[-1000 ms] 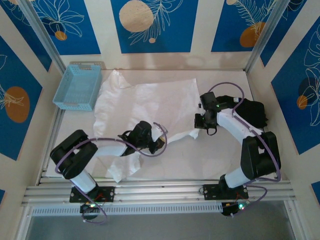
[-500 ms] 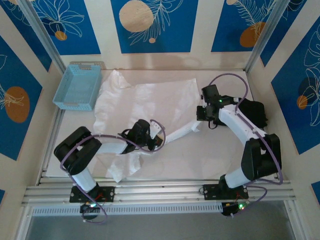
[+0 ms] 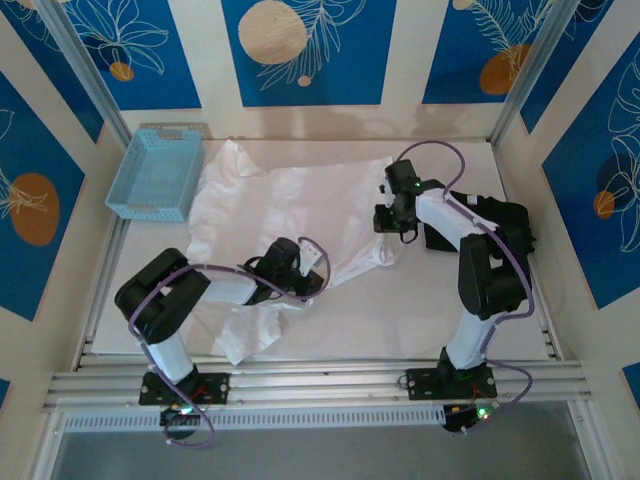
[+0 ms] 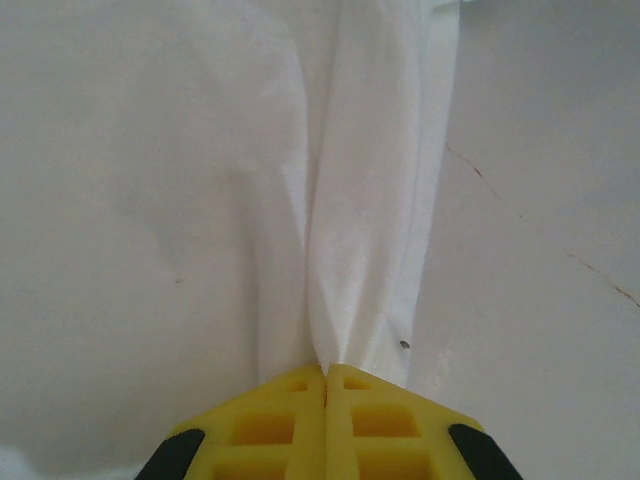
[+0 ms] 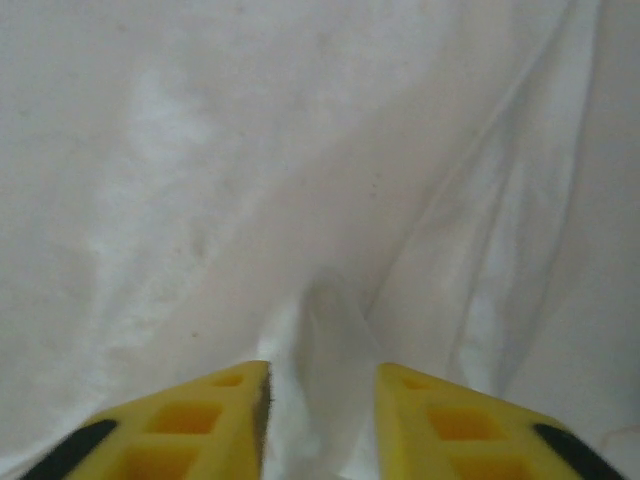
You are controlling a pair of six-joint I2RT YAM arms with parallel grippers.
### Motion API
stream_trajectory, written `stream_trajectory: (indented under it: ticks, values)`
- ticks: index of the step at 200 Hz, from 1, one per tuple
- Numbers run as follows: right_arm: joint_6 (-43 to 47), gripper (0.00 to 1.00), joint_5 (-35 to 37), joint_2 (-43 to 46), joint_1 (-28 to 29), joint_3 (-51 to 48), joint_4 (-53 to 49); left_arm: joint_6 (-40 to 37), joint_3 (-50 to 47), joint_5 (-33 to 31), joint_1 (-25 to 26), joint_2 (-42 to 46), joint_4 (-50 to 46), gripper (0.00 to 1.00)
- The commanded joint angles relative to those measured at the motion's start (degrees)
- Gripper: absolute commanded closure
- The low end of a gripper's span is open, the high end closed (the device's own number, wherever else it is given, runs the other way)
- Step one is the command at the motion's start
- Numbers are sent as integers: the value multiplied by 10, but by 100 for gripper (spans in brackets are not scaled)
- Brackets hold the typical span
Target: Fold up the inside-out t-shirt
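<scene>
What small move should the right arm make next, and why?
Probably lift the right gripper straight up, clear of the t-shirt. Its jaws stand apart with a loose ridge of cloth between them, so it grips nothing, while the left gripper is pinched shut on a fold. Rising without dragging would likely leave the cloth where it lies.

Boxed in by walls (image 3: 320,118) on three sides. Blue panels (image 3: 350,70) split by cream strips, printed with white leaves and tan or orange discs (image 3: 272,32). Slanted metal posts (image 3: 85,75) in both back corners. White table (image 3: 400,310), faint scratches seen from left wrist. Ribbed aluminium rails (image 3: 320,380) along near edge. Grey floor (image 3: 320,455) below. Lit softly and evenly, shadows weak.
</scene>
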State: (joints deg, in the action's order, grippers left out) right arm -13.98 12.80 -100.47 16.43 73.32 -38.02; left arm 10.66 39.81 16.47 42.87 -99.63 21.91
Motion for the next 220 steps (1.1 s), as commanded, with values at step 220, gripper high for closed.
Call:
stream_trajectory:
  ticks: [220]
  values:
    - [-8,64,174,28,-13,-47,-47,-15,21,11,-5,-3,-24,100]
